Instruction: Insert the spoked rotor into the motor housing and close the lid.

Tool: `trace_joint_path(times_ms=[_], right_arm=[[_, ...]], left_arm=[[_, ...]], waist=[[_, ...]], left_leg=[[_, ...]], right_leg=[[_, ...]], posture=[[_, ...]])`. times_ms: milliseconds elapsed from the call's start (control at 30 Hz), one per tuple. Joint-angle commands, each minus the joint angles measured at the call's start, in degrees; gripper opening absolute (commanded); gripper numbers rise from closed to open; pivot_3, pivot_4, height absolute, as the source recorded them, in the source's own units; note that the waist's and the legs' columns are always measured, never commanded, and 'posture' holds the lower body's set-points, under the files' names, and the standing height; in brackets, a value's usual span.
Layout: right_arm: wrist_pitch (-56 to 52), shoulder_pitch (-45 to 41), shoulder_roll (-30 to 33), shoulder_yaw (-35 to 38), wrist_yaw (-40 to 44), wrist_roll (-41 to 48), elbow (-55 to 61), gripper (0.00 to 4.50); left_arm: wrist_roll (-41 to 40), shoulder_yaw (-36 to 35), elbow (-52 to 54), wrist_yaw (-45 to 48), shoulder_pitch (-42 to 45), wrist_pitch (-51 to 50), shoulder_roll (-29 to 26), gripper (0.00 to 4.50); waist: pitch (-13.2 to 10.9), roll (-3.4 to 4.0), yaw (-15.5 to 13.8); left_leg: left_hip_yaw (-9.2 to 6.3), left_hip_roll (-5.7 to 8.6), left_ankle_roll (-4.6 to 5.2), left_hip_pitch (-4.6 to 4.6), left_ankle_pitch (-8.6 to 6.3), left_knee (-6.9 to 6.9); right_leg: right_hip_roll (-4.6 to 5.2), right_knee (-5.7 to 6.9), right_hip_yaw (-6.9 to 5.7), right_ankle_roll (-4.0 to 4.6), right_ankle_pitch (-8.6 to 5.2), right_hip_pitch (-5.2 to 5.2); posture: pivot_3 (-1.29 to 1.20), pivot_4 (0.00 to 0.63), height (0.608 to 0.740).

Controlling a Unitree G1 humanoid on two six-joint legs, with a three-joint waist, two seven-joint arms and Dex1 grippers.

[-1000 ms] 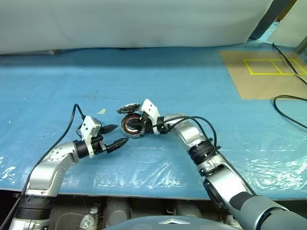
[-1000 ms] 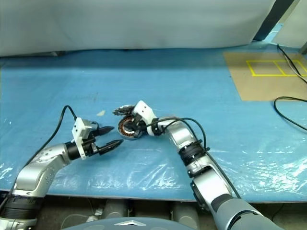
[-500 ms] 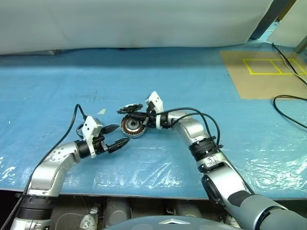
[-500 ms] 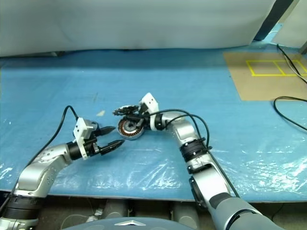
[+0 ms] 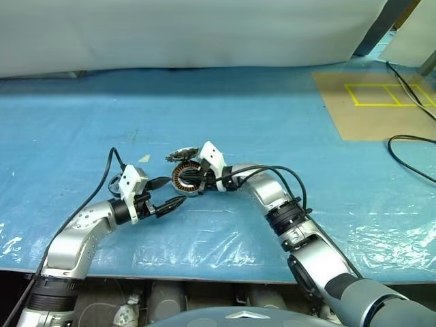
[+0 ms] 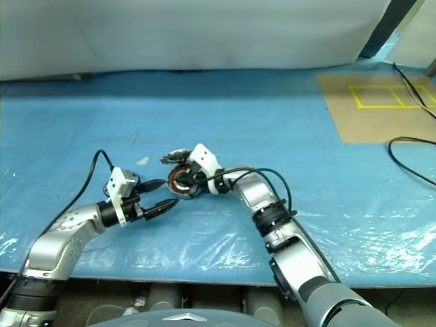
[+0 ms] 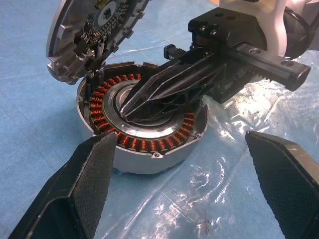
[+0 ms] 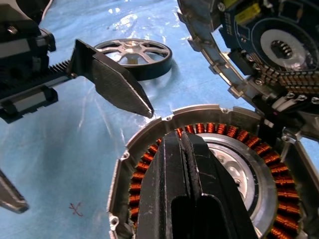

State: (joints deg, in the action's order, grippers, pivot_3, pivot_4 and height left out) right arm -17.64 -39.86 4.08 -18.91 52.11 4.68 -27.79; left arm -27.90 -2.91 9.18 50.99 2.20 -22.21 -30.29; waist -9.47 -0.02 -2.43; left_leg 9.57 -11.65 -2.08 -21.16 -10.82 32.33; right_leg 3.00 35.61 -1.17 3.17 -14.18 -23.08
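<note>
The motor housing (image 5: pixel 184 179), a silver cup with copper windings, lies on the blue table. Its lid (image 5: pixel 180 154) stands tilted open at its far side. My right gripper (image 8: pixel 178 142) is shut, with its tips resting on the silver centre hub (image 7: pixel 149 122) and nothing between them. My left gripper (image 5: pixel 176 190) is open just left of the housing, its fingers (image 7: pixel 84 189) wide on either side and touching nothing. The spoked rotor (image 8: pixel 134 54) lies flat on the table behind the left gripper, apart from the housing.
The table (image 5: pixel 272 122) is covered in crinkled blue plastic. A brown board with yellow tape (image 5: pixel 371 102) and a black cable (image 5: pixel 409 146) lie at the back right. A white sheet (image 5: pixel 191 34) hangs along the far edge.
My right gripper lifted back off the housing half a second ago and has come down on the hub again. The left gripper, housing and lid have not moved.
</note>
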Motion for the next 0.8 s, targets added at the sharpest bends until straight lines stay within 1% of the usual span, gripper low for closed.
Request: trace_joint_path(times_ms=[33,67,167,267,400,533,633,733,800], right_arm=[[1.33,-0.81,0.41,0.41,-0.31,-0.62,-0.75,0.01],[1.35,-0.94,0.43,0.72,-0.26,-0.41,-0.64,0.01],[-1.34,-1.72,-0.38,3.89,1.18,3.80,1.67,0.01],[-5.48,-2.24,-0.07,6.24,4.03,8.28,6.44,0.01],[-10.41,-1.08,3.00,6.29,7.46,11.25,13.58,0.01],[-14.81,-0.20,9.09,6.48,10.23,12.87,20.02,0.01],[-16.26,0.82,13.51,7.12,11.47,13.80,23.92,0.01],[-15.98,2.81,17.39,7.66,11.29,13.46,26.73,0.01],[-16.46,4.17,18.84,8.47,10.47,13.83,27.79,0.01]], left_arm=[[0.06,-0.37,1.21,0.03,0.11,1.15,-0.04,4.36],[0.07,-0.41,1.19,0.06,0.08,1.16,-0.07,4.36],[0.13,-0.61,0.95,0.14,0.20,1.32,-0.14,4.36],[-0.63,-1.91,1.17,-0.20,0.62,1.48,-0.03,4.36],[-3.16,-4.66,2.60,-1.11,0.88,-0.38,-0.51,4.36],[-4.03,-6.82,3.12,-1.24,0.31,-1.56,-2.38,4.36],[-4.23,-9.15,2.26,-1.04,0.71,-2.36,-5.15,4.36],[-5.16,-12.11,0.65,1.23,3.06,-4.12,-10.55,4.36],[-4.53,-12.43,-2.02,4.02,5.44,-4.35,-14.71,4.36]], waist=[[0.00,0.00,0.00],[0.00,0.00,0.00],[0.00,0.00,-0.05],[0.00,0.00,-0.07],[0.00,0.00,-0.11],[0.00,-0.01,-0.19],[-0.01,-0.02,-0.32],[-0.02,-0.03,-0.36],[-0.03,-0.05,-0.38]], left_leg=[[0.00,0.00,0.00,0.00,0.00,0.00],[0.00,0.00,0.00,0.00,0.00,0.00],[0.00,0.00,0.00,-0.01,0.00,0.00],[0.00,0.01,0.01,-0.03,0.00,0.00],[0.00,-0.02,0.00,-0.03,0.00,-0.01],[0.00,0.00,0.00,-0.04,0.00,0.00],[-0.01,0.00,0.00,-0.03,0.00,0.00],[-0.01,-0.02,0.00,-0.02,0.00,-0.01],[-0.01,-0.03,0.00,-0.01,0.00,0.00]], right_leg=[[0.00,0.00,0.00,0.00,0.00,0.01],[0.00,0.00,0.00,0.00,0.00,0.01],[0.00,0.00,0.00,0.00,0.00,0.01],[0.00,-0.02,0.00,0.00,0.00,0.00],[-0.02,-0.02,-0.02,0.00,0.00,-0.01],[-0.02,-0.02,-0.01,0.00,0.00,-0.01],[-0.02,-0.04,-0.01,-0.01,0.00,0.00],[-0.04,-0.04,-0.02,-0.01,0.00,0.00],[-0.06,-0.03,-0.02,-0.01,0.00,0.00]], posture=[[0.00,0.150,0.740],[0.00,0.150,0.740],[0.00,0.150,0.740],[0.00,0.150,0.740],[0.00,0.150,0.740],[0.00,0.150,0.740],[0.00,0.150,0.740],[0.00,0.150,0.740],[0.00,0.150,0.740]])
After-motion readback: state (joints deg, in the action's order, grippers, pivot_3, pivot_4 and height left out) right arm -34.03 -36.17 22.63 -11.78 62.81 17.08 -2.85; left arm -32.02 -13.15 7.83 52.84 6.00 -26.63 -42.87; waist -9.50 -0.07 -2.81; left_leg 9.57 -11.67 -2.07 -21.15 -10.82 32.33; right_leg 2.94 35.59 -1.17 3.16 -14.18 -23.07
